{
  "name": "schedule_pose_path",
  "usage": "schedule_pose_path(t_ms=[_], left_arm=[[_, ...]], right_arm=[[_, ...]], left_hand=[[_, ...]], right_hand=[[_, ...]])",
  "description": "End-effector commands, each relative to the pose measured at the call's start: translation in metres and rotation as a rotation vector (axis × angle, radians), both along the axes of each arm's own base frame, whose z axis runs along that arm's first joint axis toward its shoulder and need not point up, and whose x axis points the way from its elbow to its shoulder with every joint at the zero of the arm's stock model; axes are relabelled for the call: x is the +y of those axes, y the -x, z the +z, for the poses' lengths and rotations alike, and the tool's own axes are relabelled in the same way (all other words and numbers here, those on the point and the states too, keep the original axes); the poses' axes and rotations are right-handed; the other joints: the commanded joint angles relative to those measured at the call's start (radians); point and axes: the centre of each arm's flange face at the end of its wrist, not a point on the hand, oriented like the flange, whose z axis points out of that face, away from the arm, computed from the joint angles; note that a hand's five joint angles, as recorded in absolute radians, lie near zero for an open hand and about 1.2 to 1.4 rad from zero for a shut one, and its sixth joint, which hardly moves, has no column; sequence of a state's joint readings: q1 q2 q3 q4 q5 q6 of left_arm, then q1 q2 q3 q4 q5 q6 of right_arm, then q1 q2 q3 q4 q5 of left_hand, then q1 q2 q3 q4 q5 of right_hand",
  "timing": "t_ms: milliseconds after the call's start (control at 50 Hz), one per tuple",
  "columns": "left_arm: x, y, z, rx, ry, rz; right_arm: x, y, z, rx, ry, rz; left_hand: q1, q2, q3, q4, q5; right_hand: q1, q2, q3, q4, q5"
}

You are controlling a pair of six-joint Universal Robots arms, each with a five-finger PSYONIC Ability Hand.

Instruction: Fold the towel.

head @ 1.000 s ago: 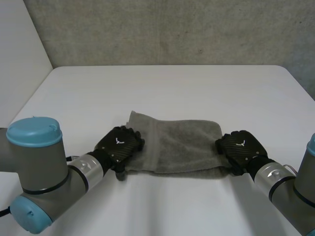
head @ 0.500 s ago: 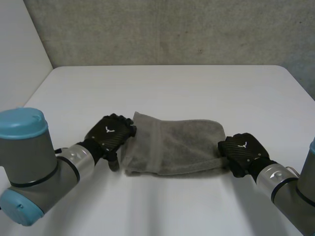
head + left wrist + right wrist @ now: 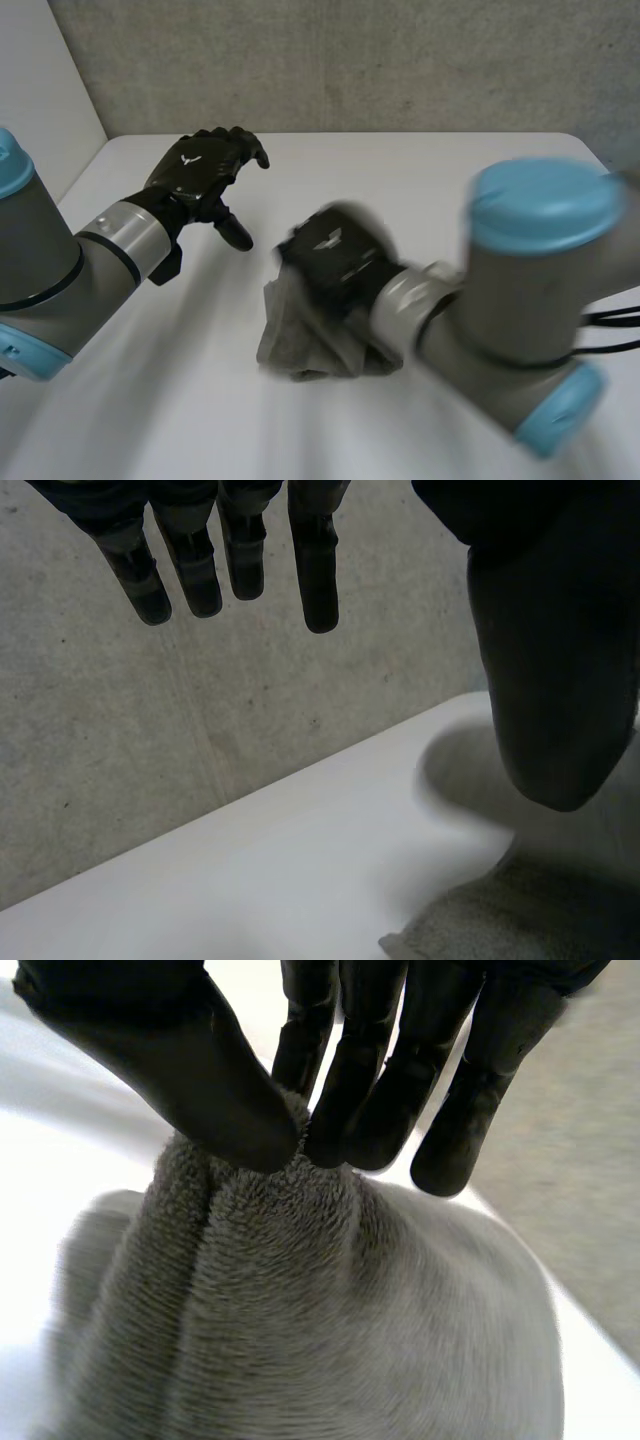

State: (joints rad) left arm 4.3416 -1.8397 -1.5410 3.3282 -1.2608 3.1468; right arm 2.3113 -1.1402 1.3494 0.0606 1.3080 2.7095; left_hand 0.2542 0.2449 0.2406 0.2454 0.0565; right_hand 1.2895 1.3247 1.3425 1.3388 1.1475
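Pinches a bunched ridge of towel [image 3: 300, 1320] between right hand [image 3: 370, 1060] thumb and fingertips, cloth heaped on the table [image 3: 420, 180] beneath them. Holds left hand [image 3: 196, 170] aloft, fingers straight and spread, touching nothing.

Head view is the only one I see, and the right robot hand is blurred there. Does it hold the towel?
Observer: Yes. In the right wrist view the right robot hand pinches a bunched ridge of the towel between thumb and fingers.
Operator: And the left robot hand, is any cloth caught in it?
Observer: No. In the left wrist view the left robot hand has straight fingers, with nothing between them and the thumb.
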Motion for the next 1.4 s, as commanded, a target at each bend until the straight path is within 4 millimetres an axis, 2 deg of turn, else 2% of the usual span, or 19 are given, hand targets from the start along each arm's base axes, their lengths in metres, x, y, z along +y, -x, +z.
schedule_pose_path(t_ms=[20,40,100,140,240,380,520,720,800,860,900,960,1000,1080,1120,1140,1180,1280,1400], left_arm=[[0.002,-0.001,-0.001,0.001,-0.006,0.003],[0.002,-0.002,-0.001,0.004,-0.007,0.003],[0.001,-0.001,-0.001,0.005,-0.005,0.003],[0.001,0.000,0.000,0.007,-0.004,-0.001],[0.003,0.004,-0.004,0.005,-0.015,-0.013],[0.021,0.026,-0.036,-0.031,-0.100,-0.088],[0.041,0.027,-0.089,-0.118,-0.242,-0.119],[0.052,0.019,-0.106,-0.144,-0.296,-0.115],[0.051,0.019,-0.106,-0.147,-0.298,-0.105],[0.048,0.016,-0.099,-0.141,-0.277,-0.077],[0.047,0.019,-0.084,-0.123,-0.235,-0.077],[0.046,0.019,-0.071,-0.106,-0.200,-0.075],[0.045,0.020,-0.039,-0.059,-0.115,-0.076],[0.042,0.020,-0.008,-0.012,-0.041,-0.069],[0.043,0.017,0.017,0.009,-0.001,-0.055],[0.043,0.017,0.017,0.009,0.000,-0.055],[0.043,0.010,0.042,0.026,0.034,-0.011],[0.032,-0.008,0.067,0.044,0.065,0.096],[0.026,-0.023,0.085,0.095,0.069,0.168]], right_arm=[[0.032,-0.015,-0.033,0.091,-0.055,0.010],[0.033,-0.011,-0.032,0.089,-0.056,0.003],[0.030,-0.007,-0.026,0.075,-0.046,-0.012],[0.009,0.007,-0.019,0.051,-0.030,-0.088],[-0.015,0.030,-0.010,0.003,-0.037,-0.189],[-0.037,0.049,-0.009,-0.062,-0.102,-0.284],[-0.043,0.047,-0.039,-0.046,-0.203,-0.276],[-0.052,0.042,-0.081,0.001,-0.262,-0.285],[-0.053,0.042,-0.083,0.008,-0.266,-0.295],[-0.053,0.041,-0.070,-0.016,-0.241,-0.291],[-0.052,0.043,-0.041,-0.070,-0.187,-0.290],[-0.052,0.043,-0.026,-0.103,-0.160,-0.291],[-0.054,0.045,-0.001,-0.171,-0.127,-0.301],[-0.060,0.050,0.027,-0.247,-0.084,-0.343],[-0.070,0.069,0.065,-0.322,0.004,-0.440],[-0.070,0.069,0.066,-0.322,0.004,-0.441],[-0.079,0.094,0.100,-0.381,0.091,-0.561],[-0.093,0.123,0.126,-0.431,0.173,-0.690],[-0.100,0.142,0.137,-0.435,0.209,-0.750]], left_hand=[[-0.070,-0.061,-0.056,-0.061,-0.047],[-0.070,-0.061,-0.056,-0.061,-0.047],[-0.070,-0.061,-0.056,-0.061,-0.047],[-0.070,-0.061,-0.056,-0.061,-0.047],[-0.067,-0.058,-0.053,-0.058,-0.044],[-0.067,-0.058,-0.053,-0.058,-0.044],[-0.058,-0.049,-0.045,-0.050,-0.035],[-0.058,-0.049,-0.045,-0.050,-0.035],[-0.058,-0.049,-0.045,-0.050,-0.035],[-0.058,-0.049,-0.045,-0.050,-0.035],[-0.067,-0.058,-0.053,-0.058,-0.044],[-0.070,-0.061,-0.056,-0.061,-0.047],[-0.070,-0.061,-0.056,-0.061,-0.047],[-0.073,-0.064,-0.059,-0.064,-0.050],[-0.073,-0.064,-0.059,-0.064,-0.050],[-0.073,-0.064,-0.059,-0.064,-0.050],[-0.073,-0.064,-0.059,-0.064,-0.050],[-0.073,-0.064,-0.059,-0.064,-0.050],[-0.073,-0.064,-0.059,-0.064,-0.050]], right_hand=[[-0.758,-0.794,-0.811,-0.808,-0.791],[-1.115,-1.150,-1.168,-1.164,-1.147],[-1.115,-1.150,-1.168,-1.164,-1.147],[-1.115,-1.150,-1.168,-1.164,-1.147],[-1.115,-1.150,-1.168,-1.164,-1.147],[-1.115,-1.150,-1.168,-1.164,-1.147],[-1.115,-1.150,-1.168,-1.164,-1.147],[-1.115,-1.150,-1.168,-1.164,-1.147],[-1.115,-1.150,-1.168,-1.164,-1.147],[-1.115,-1.150,-1.168,-1.164,-1.147],[-1.115,-1.150,-1.168,-1.164,-1.147],[-1.115,-1.150,-1.168,-1.164,-1.147],[-1.115,-1.150,-1.168,-1.164,-1.147],[-1.115,-1.150,-1.168,-1.164,-1.147],[-1.115,-1.150,-1.168,-1.164,-1.147],[-1.115,-1.150,-1.168,-1.164,-1.147],[-1.115,-1.150,-1.168,-1.164,-1.147],[-1.115,-1.150,-1.168,-1.164,-1.147],[-1.115,-1.150,-1.168,-1.164,-1.147]])
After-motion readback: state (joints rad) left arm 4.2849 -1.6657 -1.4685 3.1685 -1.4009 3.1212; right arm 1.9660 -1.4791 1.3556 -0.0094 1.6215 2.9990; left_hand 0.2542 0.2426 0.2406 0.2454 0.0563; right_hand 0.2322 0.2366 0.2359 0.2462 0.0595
